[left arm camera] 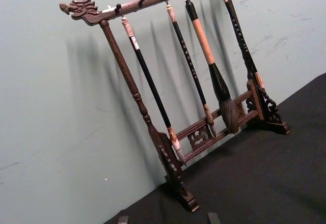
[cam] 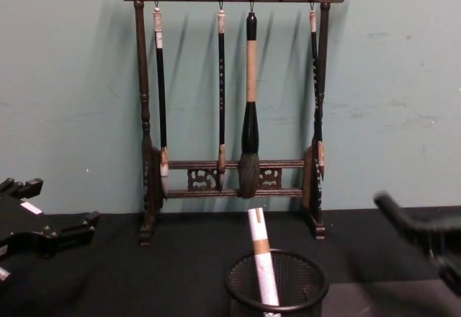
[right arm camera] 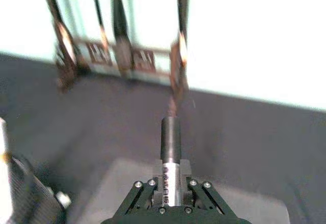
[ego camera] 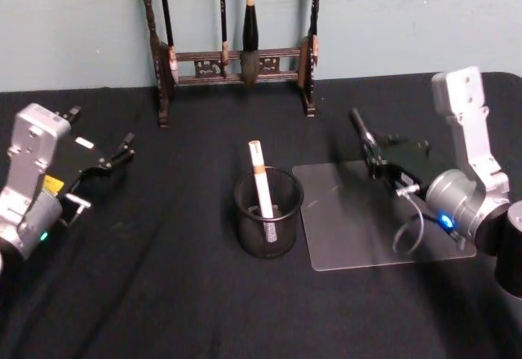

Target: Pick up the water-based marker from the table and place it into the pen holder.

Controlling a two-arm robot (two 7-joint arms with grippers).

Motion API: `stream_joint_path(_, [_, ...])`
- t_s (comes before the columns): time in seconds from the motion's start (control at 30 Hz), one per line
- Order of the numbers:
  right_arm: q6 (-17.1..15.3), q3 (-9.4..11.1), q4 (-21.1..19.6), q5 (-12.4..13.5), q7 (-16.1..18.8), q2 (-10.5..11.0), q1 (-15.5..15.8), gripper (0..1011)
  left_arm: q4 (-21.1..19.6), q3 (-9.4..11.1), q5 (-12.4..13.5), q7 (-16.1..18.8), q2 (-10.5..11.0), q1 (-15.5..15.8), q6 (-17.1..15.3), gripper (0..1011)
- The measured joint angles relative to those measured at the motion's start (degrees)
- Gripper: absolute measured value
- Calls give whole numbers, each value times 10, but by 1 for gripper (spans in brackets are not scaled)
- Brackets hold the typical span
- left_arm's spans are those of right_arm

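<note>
Right fingers (ego camera: 382, 166) are clamping the marker (ego camera: 363, 133), its length pointing away at the wall; the pen holder (ego camera: 281, 232) is waiting to their left. Left fingers (ego camera: 110, 161) are idling, spread open.

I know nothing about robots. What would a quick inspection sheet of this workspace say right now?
Surface: table under black cloth; a clear plastic sheet lies flat to the right of the pen holder.
Job's things: pen holder upright mid-table, a white marker leaning inside; a dark-capped marker held off the table.
Clutter: nothing seen.
Grippers: left gripper open and empty, at the left; right gripper shut on the dark-capped marker, near the sheet's far edge.
Cables: one loose cable loop at the right wrist.
Surroundings: wooden brush rack with hanging brushes, against a pale green wall.
</note>
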State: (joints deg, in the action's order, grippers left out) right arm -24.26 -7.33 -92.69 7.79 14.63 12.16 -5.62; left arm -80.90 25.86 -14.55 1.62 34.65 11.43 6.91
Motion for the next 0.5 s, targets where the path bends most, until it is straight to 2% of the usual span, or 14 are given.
stream_joint_path(0.03, [31, 0, -3, 6, 5, -2, 3, 199, 0, 0, 0, 0, 0, 0, 0, 1001])
stream_joint_path(0.1, [60, 0, -5, 11, 10, -3, 5, 199, 0, 0, 0, 0, 0, 0, 0, 1001])
stream_joint_path(0.13, [93, -1, -6, 17, 17, -4, 7, 199, 0, 0, 0, 0, 0, 0, 0, 1001])
stream_joint_path(0.17, [110, -2, -6, 20, 21, -4, 8, 199, 0, 0, 0, 0, 0, 0, 0, 1001])
stream_joint_path(0.2, [143, -6, -6, 27, 31, -5, 10, 199, 0, 0, 0, 0, 0, 0, 0, 1001])
stream_joint_path(0.27, [174, -10, -3, 33, 42, -5, 11, 199, 0, 0, 0, 0, 0, 0, 0, 1001])
stream_joint_path(0.3, [203, -15, 0, 40, 56, -5, 11, 199, 0, 0, 0, 0, 0, 0, 0, 1001])
stream_joint_path(0.43, [264, -30, 13, 63, 93, -5, 5, 199, 0, 0, 0, 0, 0, 0, 0, 1001])
stream_joint_path(0.5, [280, -36, 20, 71, 106, -5, 2, 199, 0, 0, 0, 0, 0, 0, 0, 1001])
